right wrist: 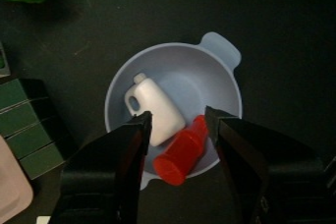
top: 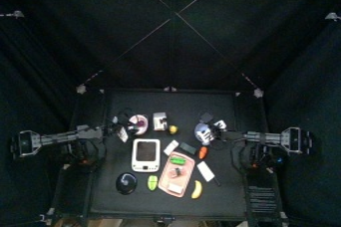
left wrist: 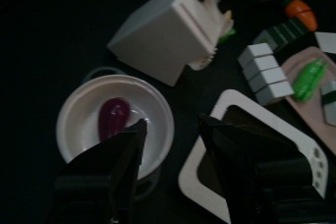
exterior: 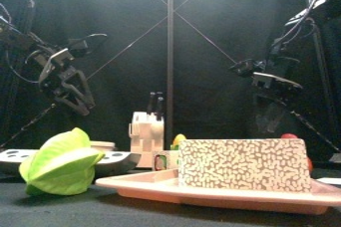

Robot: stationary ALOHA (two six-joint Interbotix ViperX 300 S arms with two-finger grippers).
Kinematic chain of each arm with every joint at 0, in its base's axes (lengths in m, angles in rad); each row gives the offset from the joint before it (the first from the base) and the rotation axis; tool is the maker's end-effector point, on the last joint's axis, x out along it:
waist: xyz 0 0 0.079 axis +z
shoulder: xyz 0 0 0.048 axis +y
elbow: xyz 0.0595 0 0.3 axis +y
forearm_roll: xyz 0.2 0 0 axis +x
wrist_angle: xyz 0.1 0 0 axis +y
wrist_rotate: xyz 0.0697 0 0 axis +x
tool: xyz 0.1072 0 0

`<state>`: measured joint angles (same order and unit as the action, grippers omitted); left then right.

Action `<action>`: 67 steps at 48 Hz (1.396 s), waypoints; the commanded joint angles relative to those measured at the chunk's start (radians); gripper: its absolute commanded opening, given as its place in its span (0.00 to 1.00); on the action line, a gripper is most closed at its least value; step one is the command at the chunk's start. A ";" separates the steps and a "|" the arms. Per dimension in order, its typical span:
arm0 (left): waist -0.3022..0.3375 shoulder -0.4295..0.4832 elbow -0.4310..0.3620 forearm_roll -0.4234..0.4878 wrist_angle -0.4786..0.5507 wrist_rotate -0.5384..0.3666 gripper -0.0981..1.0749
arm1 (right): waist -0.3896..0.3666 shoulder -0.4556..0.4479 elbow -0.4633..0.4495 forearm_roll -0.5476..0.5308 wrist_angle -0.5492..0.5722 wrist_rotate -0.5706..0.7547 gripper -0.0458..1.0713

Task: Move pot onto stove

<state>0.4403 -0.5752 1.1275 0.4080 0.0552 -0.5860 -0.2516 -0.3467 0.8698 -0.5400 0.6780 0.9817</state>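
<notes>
A: What sits nearest?
B: 1 green leafy toy [exterior: 64, 161] at the near left. Beside it, a speckled block [exterior: 244, 164] stands on the pink board [exterior: 147, 184].
A: And the stove?
B: The stove [top: 147, 152] lies flat on the table [top: 100, 171], just left of the board's far end.
A: Where is the pot?
B: The pot [left wrist: 85, 120] stands on the table just beyond the stove, slightly left, with 1 purple piece [left wrist: 113, 118] inside.
A: The left tool?
B: The left tool [left wrist: 171, 135] hangs over the pot, jaws spread wide, gripping nothing.
A: The right?
B: The right tool [right wrist: 178, 120] hangs over a bluish-white bowl [right wrist: 217, 81] at the far right, jaws apart and empty.
</notes>
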 commanded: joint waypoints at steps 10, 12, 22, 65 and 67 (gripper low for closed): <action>0.103 0.002 -0.028 0.189 -0.003 -0.003 0.80 | 0.003 -0.081 0.018 -0.083 -0.164 0.012 0.78; 0.114 0.002 -0.029 0.199 -0.003 -0.003 0.80 | 0.003 -0.095 0.023 -0.092 -0.215 0.011 0.78; 0.170 0.021 -0.034 0.215 0.002 -0.005 0.80 | 0.003 -0.164 0.069 -0.130 -0.449 0.008 0.78; 0.238 0.374 -0.109 0.219 0.012 -0.003 0.79 | -0.008 -0.178 0.123 -0.140 -0.575 0.009 0.78; 0.238 0.380 -0.109 0.218 0.012 -0.003 0.79 | -0.008 -0.178 0.124 -0.137 -0.572 0.009 0.78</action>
<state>0.6734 -0.2025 1.0416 0.6228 0.0706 -0.5875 -0.2592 -0.5200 1.0017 -0.6811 0.1058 0.9894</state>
